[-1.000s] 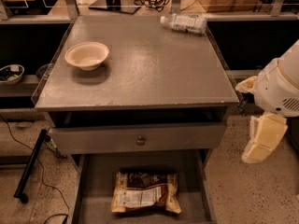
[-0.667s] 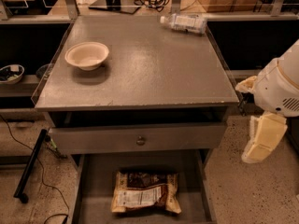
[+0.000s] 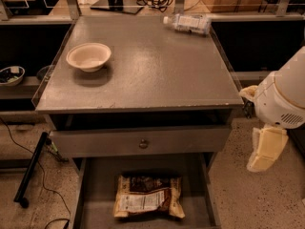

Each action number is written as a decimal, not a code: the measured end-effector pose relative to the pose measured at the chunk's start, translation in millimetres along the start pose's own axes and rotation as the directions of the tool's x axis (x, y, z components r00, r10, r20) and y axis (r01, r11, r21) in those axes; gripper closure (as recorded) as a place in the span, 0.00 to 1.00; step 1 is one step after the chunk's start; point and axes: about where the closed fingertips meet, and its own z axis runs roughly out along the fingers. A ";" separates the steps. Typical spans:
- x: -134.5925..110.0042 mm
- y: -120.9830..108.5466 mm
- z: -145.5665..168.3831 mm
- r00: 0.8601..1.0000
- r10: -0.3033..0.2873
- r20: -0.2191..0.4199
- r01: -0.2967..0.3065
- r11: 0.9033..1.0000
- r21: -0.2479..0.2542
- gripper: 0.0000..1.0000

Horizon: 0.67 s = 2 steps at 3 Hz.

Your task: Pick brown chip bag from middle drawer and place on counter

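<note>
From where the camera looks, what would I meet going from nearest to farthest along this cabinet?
brown chip bag in the open middle drawer → drawer front with a round knob → bowl on the counter → clear plastic bottle. The gripper hangs to the right of the cabinet, outside this line.

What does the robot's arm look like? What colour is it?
The arm is a big, smooth, white rounded shell with a thin tan line and a small dotted grille. Its claw, low at the right of the counter, is pale cream-yellow and blocky.
</note>
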 end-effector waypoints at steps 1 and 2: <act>0.0 2.3 2.7 1.000 0.001 0.008 -0.001 1.000 0.001 0.00; 0.0 9.9 12.1 0.999 0.005 0.037 -0.005 1.000 0.005 0.00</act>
